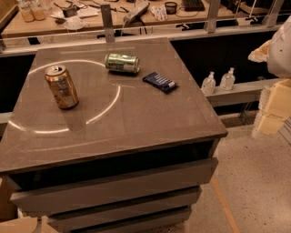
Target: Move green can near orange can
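Note:
The green can [122, 63] lies on its side at the back middle of the dark tabletop [136, 123]. The orange can [61, 86] stands upright at the left of the table, about a can's length or more to the front left of the green can. My gripper [261, 52] shows only as a pale shape at the right edge of the view. It is off the table, well to the right of both cans, and holds nothing that I can see.
A flat dark blue snack wrapper [160, 82] lies right of the green can. Two small clear bottles [218, 82] stand on a ledge right of the table. My pale arm sits at the right edge. A cluttered bench [113, 13] runs behind.

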Controlling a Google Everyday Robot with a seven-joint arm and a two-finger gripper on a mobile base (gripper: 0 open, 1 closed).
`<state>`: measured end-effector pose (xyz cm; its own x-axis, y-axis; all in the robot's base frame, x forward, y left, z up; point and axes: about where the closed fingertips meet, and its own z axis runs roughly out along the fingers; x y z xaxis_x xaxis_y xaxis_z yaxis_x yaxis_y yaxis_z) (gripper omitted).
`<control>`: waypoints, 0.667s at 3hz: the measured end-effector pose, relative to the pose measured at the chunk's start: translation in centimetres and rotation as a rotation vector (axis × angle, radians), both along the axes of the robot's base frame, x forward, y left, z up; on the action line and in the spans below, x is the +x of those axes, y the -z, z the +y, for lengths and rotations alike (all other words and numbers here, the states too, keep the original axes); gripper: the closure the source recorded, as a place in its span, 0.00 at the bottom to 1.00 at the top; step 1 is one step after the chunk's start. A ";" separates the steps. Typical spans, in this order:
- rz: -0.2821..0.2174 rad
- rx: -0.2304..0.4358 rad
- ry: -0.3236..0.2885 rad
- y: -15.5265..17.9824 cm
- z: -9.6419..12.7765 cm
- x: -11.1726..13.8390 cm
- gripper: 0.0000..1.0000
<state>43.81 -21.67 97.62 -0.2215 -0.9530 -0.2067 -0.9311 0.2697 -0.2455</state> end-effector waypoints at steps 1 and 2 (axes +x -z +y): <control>0.000 0.000 0.000 0.0 0.0 0.0 0.00; -0.017 0.085 -0.030 0.1 0.6 1.9 0.00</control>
